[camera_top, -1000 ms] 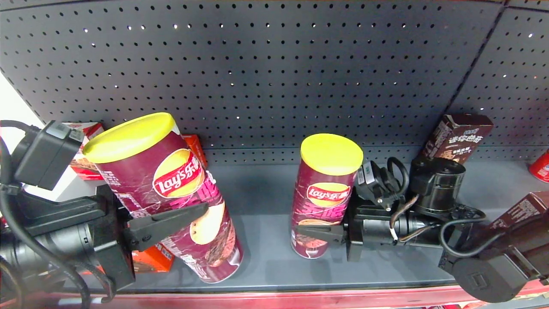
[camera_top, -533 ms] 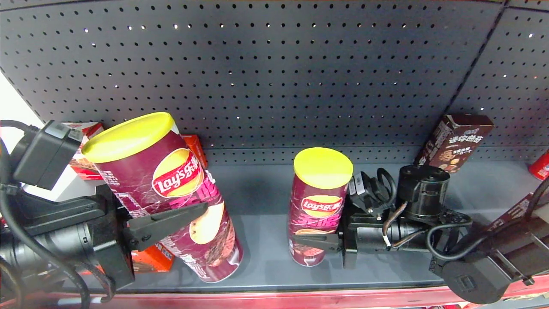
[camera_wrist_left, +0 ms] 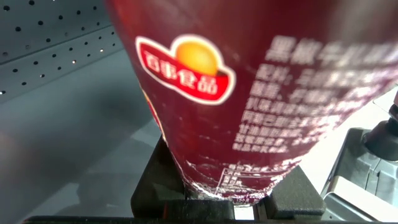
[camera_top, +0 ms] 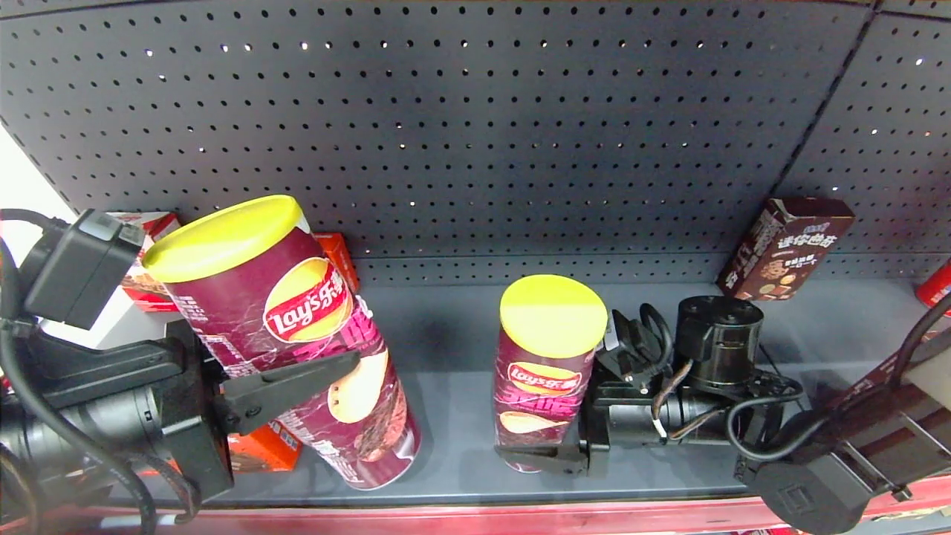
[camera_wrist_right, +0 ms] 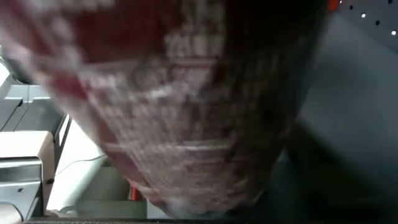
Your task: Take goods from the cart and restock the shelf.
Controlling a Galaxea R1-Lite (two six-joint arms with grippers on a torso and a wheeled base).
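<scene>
Gripping tilted can, left end effector, right end effector releasing upright can

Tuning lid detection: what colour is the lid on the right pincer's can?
Plain yellow lid on the can; head view shows it best.

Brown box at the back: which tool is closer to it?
Right. The right tool, letting go of a can, sits in front of the brown box and a bit to its left. The left tool holds another can far off at the shelf's left end.
</scene>
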